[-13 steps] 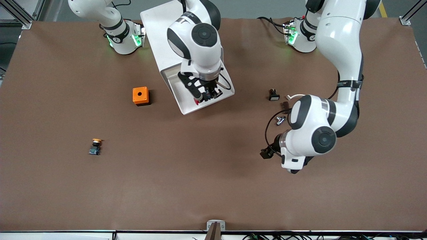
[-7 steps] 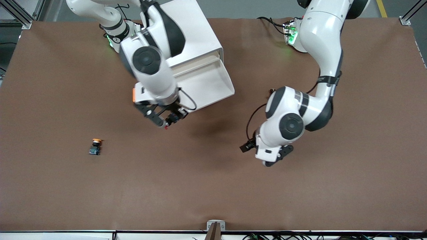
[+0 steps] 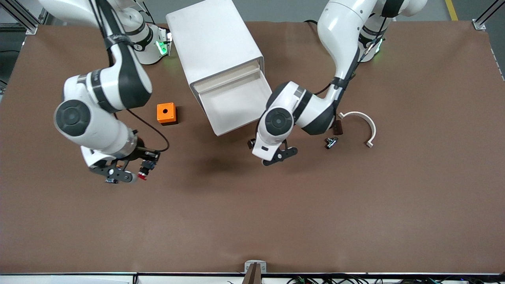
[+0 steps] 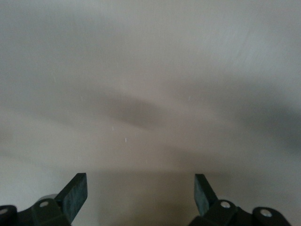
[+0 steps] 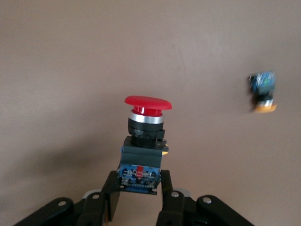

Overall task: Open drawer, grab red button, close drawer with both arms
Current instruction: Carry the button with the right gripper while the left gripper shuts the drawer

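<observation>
The white cabinet (image 3: 215,43) stands at the back of the table with its lowest drawer (image 3: 232,106) pulled out and nothing showing in its tray. My right gripper (image 3: 134,171) is shut on the red-capped button (image 3: 144,169) and holds it over the table, nearer to the front camera than the orange box. In the right wrist view the gripper (image 5: 138,181) clamps the blue block of the button (image 5: 146,136), red cap pointing away. My left gripper (image 3: 278,154) is by the corner of the drawer's front. In the left wrist view it (image 4: 140,188) is open and empty, facing a blurred pale surface.
An orange box (image 3: 166,113) sits beside the drawer toward the right arm's end. The yellow-capped button (image 5: 263,92) lies on the table by my right gripper. A white curved piece (image 3: 366,117), a small metal part (image 3: 331,142) and a dark block (image 3: 337,127) lie by the left arm.
My right gripper lifted the red button out of the drawer and carried it toward the right arm's end, nearer the front camera. My left gripper swung across to the drawer's front corner.
</observation>
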